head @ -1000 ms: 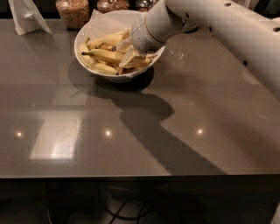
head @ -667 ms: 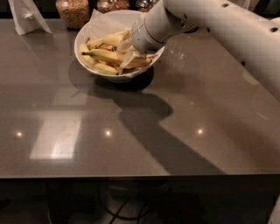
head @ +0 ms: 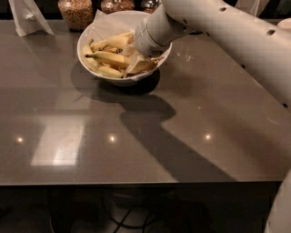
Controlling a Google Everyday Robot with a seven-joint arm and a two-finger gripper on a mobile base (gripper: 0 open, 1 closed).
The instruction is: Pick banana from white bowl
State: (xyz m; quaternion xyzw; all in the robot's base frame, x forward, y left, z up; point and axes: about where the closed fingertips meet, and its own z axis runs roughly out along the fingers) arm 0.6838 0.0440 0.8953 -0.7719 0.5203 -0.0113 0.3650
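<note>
Grey table (head: 91,136), white bowl (head: 122,82) toward its far edge, banana (head: 111,58) lying across the bowl among other bananas, gripper (head: 132,51) down in the bowl's right side, its grip impossible to tell, jars (head: 76,11) behind.

Glossy grey-brown desk (head: 136,150). Along back edge: glass jar w/ tan grains (head: 76,11), 2nd jar (head: 117,4) just right. White paper bag (head: 27,17) back-left corner.

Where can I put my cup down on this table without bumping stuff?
The whole front of the table, nearer than the white bowl, is bare. The back is crowded: the jars, the bowl, and the arm with its gripper down inside the bowl.
</note>
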